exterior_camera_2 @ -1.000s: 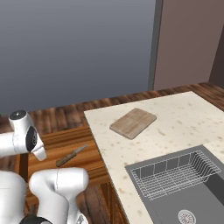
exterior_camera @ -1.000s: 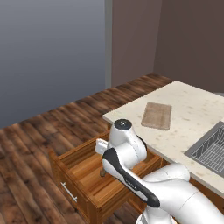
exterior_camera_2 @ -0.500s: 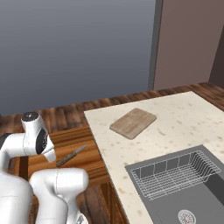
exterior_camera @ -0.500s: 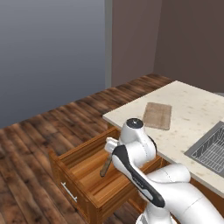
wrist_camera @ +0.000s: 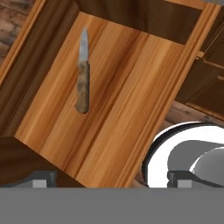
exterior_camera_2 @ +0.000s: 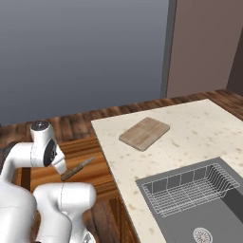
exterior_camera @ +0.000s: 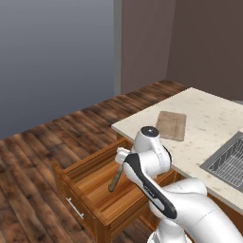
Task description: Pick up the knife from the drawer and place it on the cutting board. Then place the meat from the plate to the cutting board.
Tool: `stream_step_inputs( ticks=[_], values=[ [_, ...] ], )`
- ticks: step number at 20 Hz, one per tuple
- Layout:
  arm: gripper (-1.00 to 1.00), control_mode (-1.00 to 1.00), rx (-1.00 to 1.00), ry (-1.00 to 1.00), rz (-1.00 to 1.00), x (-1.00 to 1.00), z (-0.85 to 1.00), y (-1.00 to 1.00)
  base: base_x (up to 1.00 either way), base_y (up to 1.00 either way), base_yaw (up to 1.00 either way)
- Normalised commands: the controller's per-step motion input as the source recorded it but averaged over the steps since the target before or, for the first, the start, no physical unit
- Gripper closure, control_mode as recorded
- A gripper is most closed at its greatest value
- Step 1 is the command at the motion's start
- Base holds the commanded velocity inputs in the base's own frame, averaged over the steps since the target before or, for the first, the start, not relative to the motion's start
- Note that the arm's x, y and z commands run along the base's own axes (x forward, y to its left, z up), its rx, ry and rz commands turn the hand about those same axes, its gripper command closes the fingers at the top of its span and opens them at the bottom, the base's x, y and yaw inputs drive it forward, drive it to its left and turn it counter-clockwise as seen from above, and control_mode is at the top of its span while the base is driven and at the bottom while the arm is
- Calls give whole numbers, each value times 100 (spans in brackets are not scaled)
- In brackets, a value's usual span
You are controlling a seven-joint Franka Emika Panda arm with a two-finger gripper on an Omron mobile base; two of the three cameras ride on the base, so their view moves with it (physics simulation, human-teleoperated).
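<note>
The drawer point(exterior_camera: 93, 183) stands pulled out below the counter's end, its wooden floor point(wrist_camera: 131, 87) bare except for the knife. The knife point(wrist_camera: 82, 76) lies flat there, grey blade toward the top of the hand view and brown handle below it. It also shows in the base views, as the knife point(exterior_camera: 115, 179) and the knife point(exterior_camera_2: 77, 169). My gripper point(wrist_camera: 111, 179) hangs above the drawer, open wide and holding nothing, with the knife ahead and to the left of its fingertips. The cutting board point(exterior_camera_2: 144, 133) lies bare on the counter. The meat and the plate are out of view.
A pale speckled counter point(exterior_camera_2: 190, 137) runs to the right of the drawer. A sink with a wire rack point(exterior_camera_2: 190, 190) is set into its near part. The drawer's side walls point(wrist_camera: 35, 48) rise on either side of the knife. Dark wood flooring point(exterior_camera: 42, 142) surrounds the cabinet.
The arm has swung to the right, toward the counter, and now stands over the open drawer. The knife and cutting board have not moved. The gripper stayed open.
</note>
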Motion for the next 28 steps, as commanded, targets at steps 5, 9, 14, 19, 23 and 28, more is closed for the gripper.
stream_step_inputs(
  ticks=[5, 9, 14, 19, 23, 28],
  values=[
    [-100, -100, -1, 0, 2, 15, -18, 0, 0, 0, 0],
    [-100, -100, -3, 0, 1, 15, -23, 0, 0, 0, 0],
    [-100, -100, -3, 0, 0, 21, -28, 0, 0, 0, 0],
    [-100, -100, -1, 0, 4, 3, -40, 0, 0, 0, 0],
    [-100, -100, 0, 0, 4, 3, -35, 0, 0, 0, 0],
    [-100, -100, -1, -6, 0, 0, -17, 0, 0, 0, 0]
  ],
)
